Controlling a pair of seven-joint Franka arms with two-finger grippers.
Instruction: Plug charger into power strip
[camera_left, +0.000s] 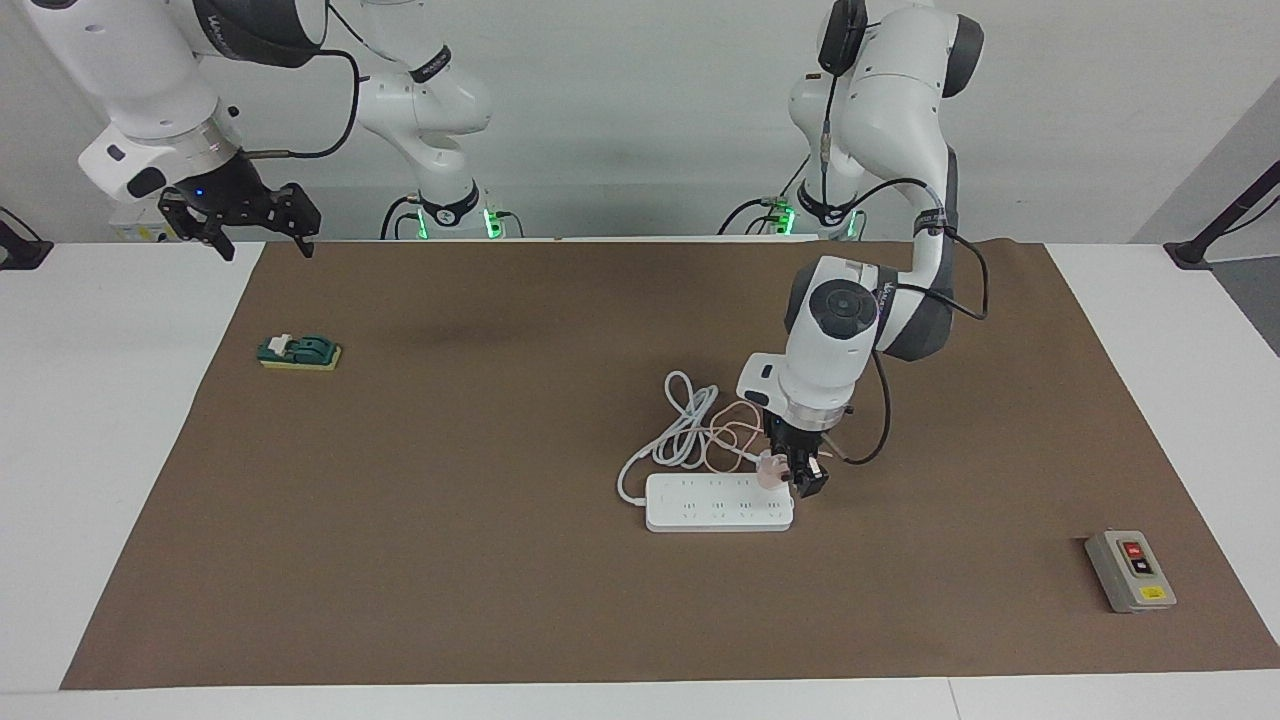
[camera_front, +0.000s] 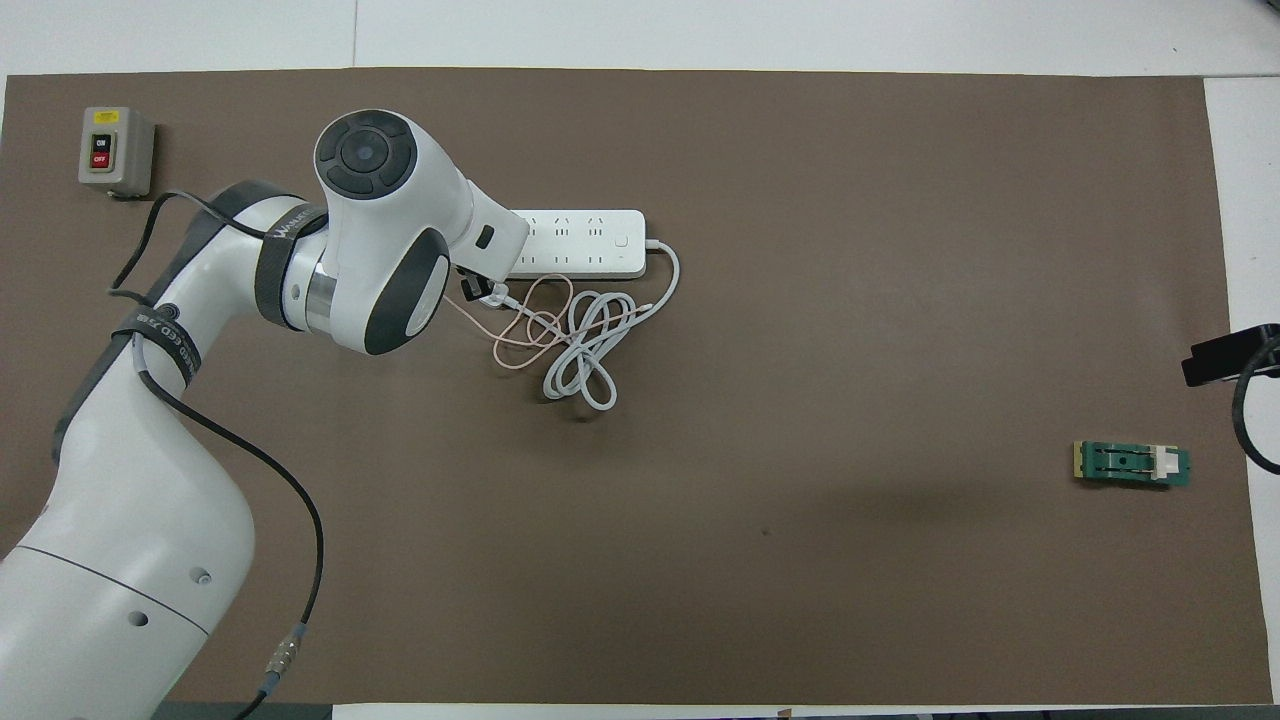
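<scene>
The white power strip (camera_left: 715, 505) lies flat on the brown mat, its thick white cord (camera_left: 685, 430) coiled just nearer to the robots. My left gripper (camera_left: 803, 478) points down over the strip's end toward the left arm's side. It is shut on the small pale pink charger (camera_left: 769, 469), which sits at the top face of the strip at that end. The charger's thin pink cable (camera_front: 520, 330) loops over the white cord. In the overhead view the left arm hides that end of the power strip (camera_front: 590, 245). My right gripper (camera_left: 265, 245) waits open, raised over the middle of the mat's right edge.
A grey box with red and black buttons (camera_left: 1130, 570) stands on the mat toward the left arm's end, farther from the robots than the strip. A green and yellow block (camera_left: 300, 352) lies toward the right arm's end. The mat (camera_left: 480, 560) covers most of the table.
</scene>
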